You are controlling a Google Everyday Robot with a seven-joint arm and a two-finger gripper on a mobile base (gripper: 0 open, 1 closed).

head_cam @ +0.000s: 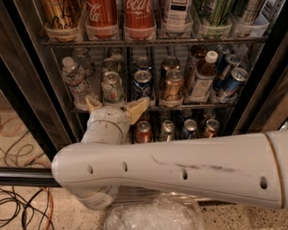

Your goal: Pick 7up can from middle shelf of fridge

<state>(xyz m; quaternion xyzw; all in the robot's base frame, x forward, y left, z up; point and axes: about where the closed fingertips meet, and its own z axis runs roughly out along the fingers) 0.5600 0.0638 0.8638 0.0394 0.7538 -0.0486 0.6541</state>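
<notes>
The fridge (pixel 27 85) stands open in front of me with black frames and wire racks. The 7up can (pixel 111 87), pale whitish-green with a silver top, stands at the front of the middle shelf (pixel 189 107), left of centre. My gripper (pixel 114 107) is just in front of and below the can, at the height of the shelf's front rail. Its two tan fingertips (pixel 137 109) are spread apart, one to each side of the can's lane, and hold nothing. My white arm (pixel 180 168) crosses the lower view and hides part of the bottom shelf.
A blue Pepsi can (pixel 143 83) and a gold can (pixel 172 84) stand right of the 7up can, a water bottle (pixel 75 78) to its left. Coca-Cola bottles (pixel 137 13) and other drinks fill the rack above. Small cans (pixel 144 131) stand below. Plastic wrap (pixel 157 215) and cables (pixel 22 211) lie on the floor.
</notes>
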